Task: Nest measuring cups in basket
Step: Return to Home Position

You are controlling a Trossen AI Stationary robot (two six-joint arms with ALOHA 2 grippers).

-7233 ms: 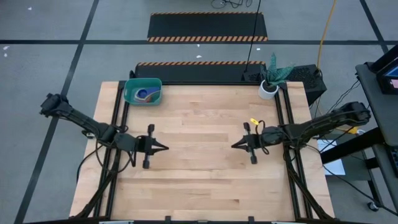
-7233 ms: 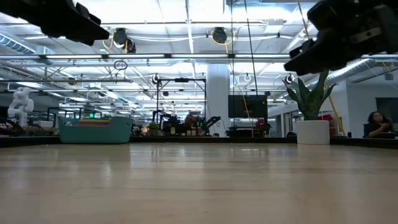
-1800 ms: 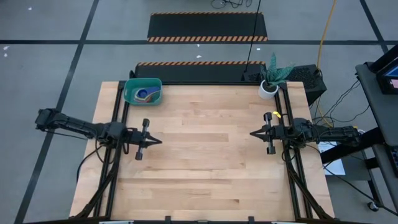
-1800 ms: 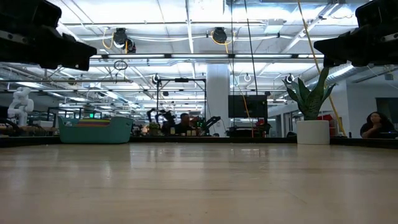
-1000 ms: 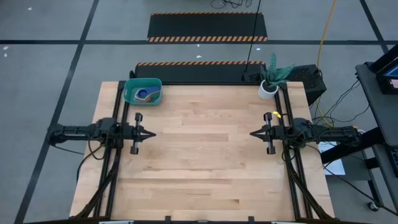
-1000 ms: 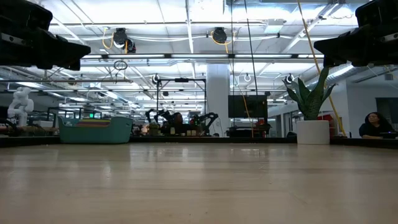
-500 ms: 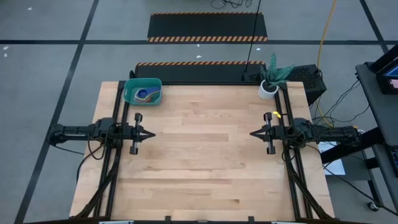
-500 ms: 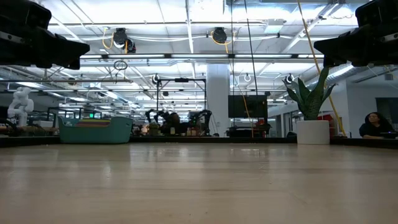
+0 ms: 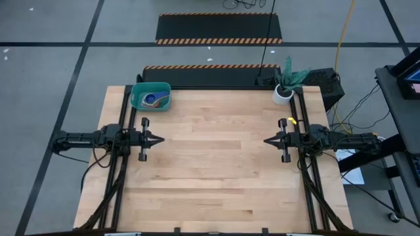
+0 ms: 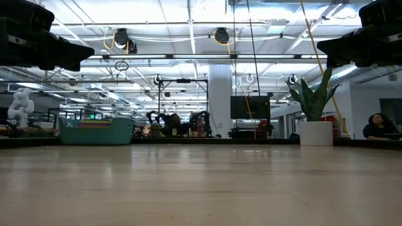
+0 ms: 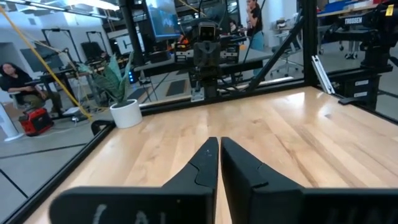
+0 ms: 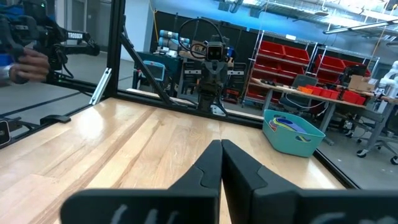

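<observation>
The left pincer (image 9: 157, 139) sat high over the left side of the worktop (image 9: 216, 177), clenched on nothing. The right pincer (image 9: 269, 140) faced it from the opposite side, likewise clenched and empty. Each wrist view showed the tips pressed together over bare wood, the left pincer (image 11: 219, 145) and the right pincer (image 12: 221, 147) alike. That fits arms parked at rest: with nothing left to carry there was no reason to hold the tips apart. Both tips pointed inward, clear of the surface and well apart from each other.

The basket (image 9: 136, 98) stood at the far corner, beyond the left pincer and a little outboard of it. It lay well across the worktop from the right pincer, ahead and off to one side. Out there it was clear of both parked arms.

The cups (image 9: 152, 99) lay inside the basket, gathered as one small cluster rather than scattered, which is what nesting would give. From the right wrist, coloured rims (image 12: 288, 122) showed above the teal wall. The count could not be told from any view, though probably the whole set was there, since no cup lay loose near either pincer. A white pot (image 9: 283, 95) with a plant stood beyond the right pincer, untouched. The job looked finished.
</observation>
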